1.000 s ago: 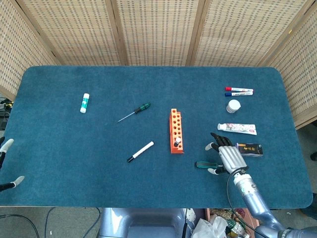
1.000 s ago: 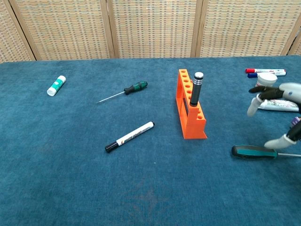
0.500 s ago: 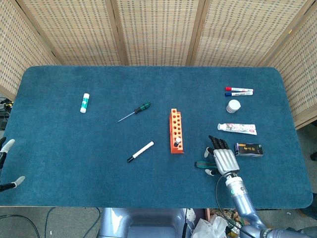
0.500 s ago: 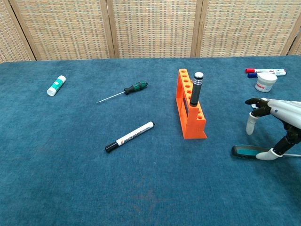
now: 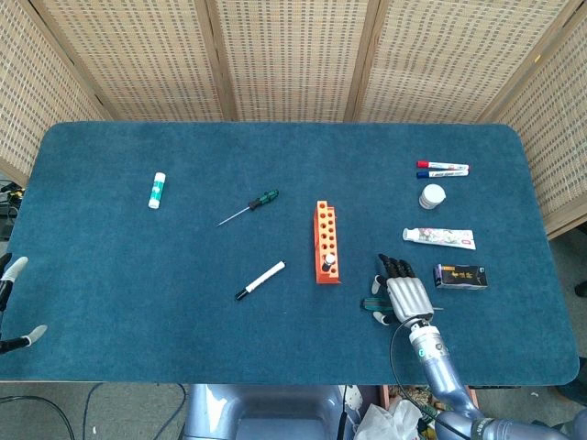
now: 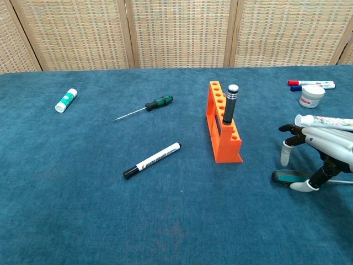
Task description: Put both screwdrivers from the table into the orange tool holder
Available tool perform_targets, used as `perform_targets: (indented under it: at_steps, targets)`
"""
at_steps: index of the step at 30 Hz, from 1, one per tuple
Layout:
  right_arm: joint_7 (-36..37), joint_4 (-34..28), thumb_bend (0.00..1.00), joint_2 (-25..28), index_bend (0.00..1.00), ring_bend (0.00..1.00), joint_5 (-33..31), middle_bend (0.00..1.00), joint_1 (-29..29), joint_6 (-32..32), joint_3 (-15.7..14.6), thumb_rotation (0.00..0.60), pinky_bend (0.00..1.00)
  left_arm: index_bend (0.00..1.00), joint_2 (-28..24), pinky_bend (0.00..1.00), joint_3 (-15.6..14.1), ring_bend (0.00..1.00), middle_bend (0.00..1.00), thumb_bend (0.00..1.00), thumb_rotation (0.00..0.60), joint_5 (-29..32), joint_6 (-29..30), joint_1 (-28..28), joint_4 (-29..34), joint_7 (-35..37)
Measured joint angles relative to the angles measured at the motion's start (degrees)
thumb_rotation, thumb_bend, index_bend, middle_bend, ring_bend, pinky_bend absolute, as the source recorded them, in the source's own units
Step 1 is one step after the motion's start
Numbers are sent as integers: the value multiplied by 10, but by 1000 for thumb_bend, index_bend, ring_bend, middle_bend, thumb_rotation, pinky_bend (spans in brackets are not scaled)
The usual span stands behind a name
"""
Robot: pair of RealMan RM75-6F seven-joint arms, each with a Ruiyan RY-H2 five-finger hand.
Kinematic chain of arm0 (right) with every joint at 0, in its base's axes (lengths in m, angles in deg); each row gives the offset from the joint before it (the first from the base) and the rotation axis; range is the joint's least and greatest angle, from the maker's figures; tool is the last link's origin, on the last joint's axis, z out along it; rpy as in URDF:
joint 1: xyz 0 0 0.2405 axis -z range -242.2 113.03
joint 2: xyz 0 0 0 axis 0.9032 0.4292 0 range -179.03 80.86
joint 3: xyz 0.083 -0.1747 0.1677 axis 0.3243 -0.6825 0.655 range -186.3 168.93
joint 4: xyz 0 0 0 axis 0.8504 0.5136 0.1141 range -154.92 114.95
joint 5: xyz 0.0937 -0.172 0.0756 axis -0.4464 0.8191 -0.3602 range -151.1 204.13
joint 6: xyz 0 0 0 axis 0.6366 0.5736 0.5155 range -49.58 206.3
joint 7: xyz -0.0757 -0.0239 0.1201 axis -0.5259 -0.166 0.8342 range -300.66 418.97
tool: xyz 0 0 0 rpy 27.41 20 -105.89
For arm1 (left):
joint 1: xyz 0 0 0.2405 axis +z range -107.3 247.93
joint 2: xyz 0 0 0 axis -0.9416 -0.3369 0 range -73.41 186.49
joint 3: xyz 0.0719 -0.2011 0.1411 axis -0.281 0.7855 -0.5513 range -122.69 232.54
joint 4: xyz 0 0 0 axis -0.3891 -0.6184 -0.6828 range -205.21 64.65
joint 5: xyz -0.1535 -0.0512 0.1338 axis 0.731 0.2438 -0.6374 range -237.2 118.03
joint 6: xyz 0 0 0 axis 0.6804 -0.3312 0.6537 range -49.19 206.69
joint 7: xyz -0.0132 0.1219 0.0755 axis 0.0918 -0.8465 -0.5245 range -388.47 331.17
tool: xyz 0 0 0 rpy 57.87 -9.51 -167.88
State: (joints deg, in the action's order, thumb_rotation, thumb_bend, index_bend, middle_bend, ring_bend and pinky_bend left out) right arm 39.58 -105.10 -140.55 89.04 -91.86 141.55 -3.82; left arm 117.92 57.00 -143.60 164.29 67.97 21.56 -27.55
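Right hand [image 6: 320, 149] spread, gripping nothing, arched over teal-handled screwdriver [image 6: 288, 176] lying at four o'clock from orange tool holder [image 6: 223, 130]; best lowered squarely, thumb under handle, fingers closed evenly before lifting; second screwdriver [image 6: 144, 107] untouched at ten o'clock.

The tool holder [image 6: 223, 124] stood mid-table with a cylindrical tool [image 6: 230, 103] upright in a near slot. Left of it lay one screwdriver [image 6: 144, 107], and nearer the front a marker [image 6: 152, 160]. Right of the holder, the other screwdriver [image 6: 287, 176] lay under the right hand [image 6: 322, 149]. A glue stick [image 6: 65, 100] lay far left.
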Motion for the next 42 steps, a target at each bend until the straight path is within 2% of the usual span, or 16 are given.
perform_targets:
  at_steps: [12,19,24,34,42]
  targets:
    - [-16,0,293,-2,484,0,-18,0,-3,-15,6,600,0,0,-2,0,-1,0,0,0,600,0,-4,-1,1,3]
    - [-16,-1,333,-2,582,0,-25,13,-4,-22,11,600,13,0,-1,0,-1,0,0,0,600,1,-6,-2,1,1]
    - [8,-13,336,4,609,0,-13,51,-1,-17,16,600,25,0,-1,0,0,0,0,0,600,4,-9,-3,1,-1]
    - [89,-96,345,62,629,0,36,111,10,6,39,600,37,0,2,0,1,0,0,0,600,13,-24,-10,1,-8]
    - [179,-170,351,126,640,0,57,144,19,17,73,600,37,0,3,0,3,0,0,0,600,24,-36,-15,1,-10]
